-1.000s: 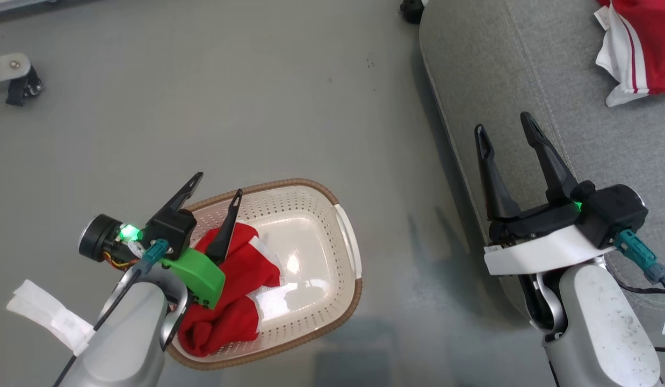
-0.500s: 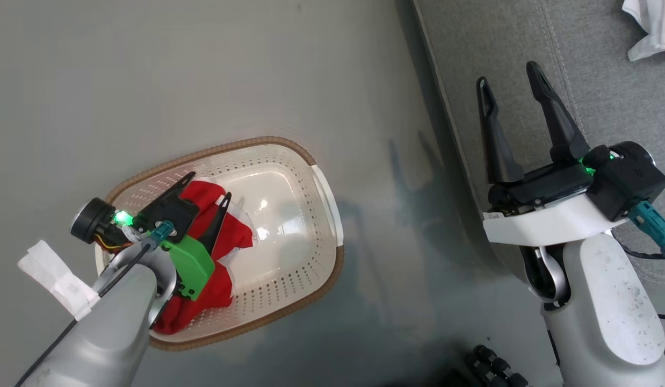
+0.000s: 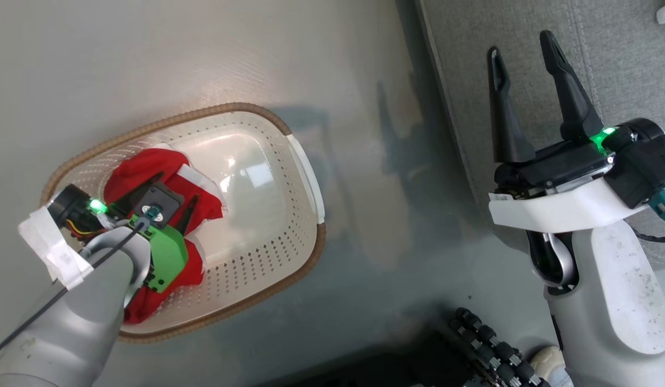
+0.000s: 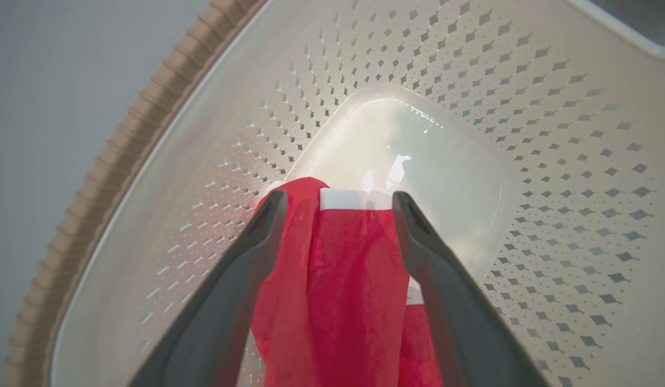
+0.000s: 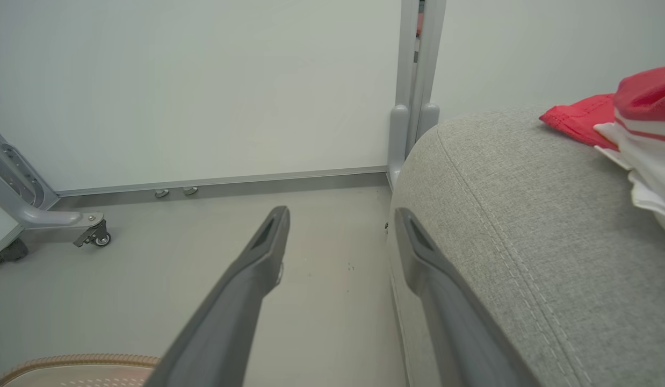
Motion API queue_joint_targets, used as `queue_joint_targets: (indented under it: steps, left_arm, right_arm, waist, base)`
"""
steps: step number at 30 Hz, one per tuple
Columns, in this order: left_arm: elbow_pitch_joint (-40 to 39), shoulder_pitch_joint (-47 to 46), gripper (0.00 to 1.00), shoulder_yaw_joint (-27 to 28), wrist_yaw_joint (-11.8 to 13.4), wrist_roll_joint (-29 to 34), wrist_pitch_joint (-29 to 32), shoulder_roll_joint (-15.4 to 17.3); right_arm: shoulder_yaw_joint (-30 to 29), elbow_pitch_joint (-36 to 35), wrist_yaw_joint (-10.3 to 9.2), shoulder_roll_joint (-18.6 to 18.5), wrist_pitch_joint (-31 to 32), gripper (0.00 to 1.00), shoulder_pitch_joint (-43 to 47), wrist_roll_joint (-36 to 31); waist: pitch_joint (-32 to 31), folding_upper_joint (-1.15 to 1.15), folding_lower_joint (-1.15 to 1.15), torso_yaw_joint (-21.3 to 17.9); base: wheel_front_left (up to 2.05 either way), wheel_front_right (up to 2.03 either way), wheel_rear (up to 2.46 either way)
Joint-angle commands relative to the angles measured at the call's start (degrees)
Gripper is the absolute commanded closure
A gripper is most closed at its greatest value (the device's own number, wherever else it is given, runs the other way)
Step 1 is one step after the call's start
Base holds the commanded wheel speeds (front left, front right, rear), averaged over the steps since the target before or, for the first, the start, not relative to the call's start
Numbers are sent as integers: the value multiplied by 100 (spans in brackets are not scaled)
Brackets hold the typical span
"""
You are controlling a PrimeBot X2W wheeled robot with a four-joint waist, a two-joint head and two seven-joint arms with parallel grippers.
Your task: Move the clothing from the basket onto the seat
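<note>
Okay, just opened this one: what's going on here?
The robot's left gripper is down inside the laundry basket on the floor. Its fingers are open on either side of a fold of the red garment with white trim and have not closed on it. The right gripper hangs open and empty by the edge of the grey sofa seat, where another red and white garment lies.
</note>
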Motion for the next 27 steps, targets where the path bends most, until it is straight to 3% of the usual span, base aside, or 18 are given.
queue_joint_targets:
  steps: [1,11,27]
  left_arm:
    - [142,-184,0,-43,-15,-35,-4,63]
    - [1179,-749,0,-302,16,92,167,-4]
    - [1420,-1230,0,-547,254,174,1133,3]
  right_arm:
    - [-3,-49,-6,-12,-11,0,-95,27]
    - [-39,-242,-6,-11,-11,0,-144,53]
    - [-27,-524,-6,-12,-11,0,-156,-42]
  waist:
    - [257,51,0,-129]
    - [674,51,0,-202]
    - [1145,51,0,-204]
  base:
    - [0,0,0]
    - [0,0,0]
    - [0,0,0]
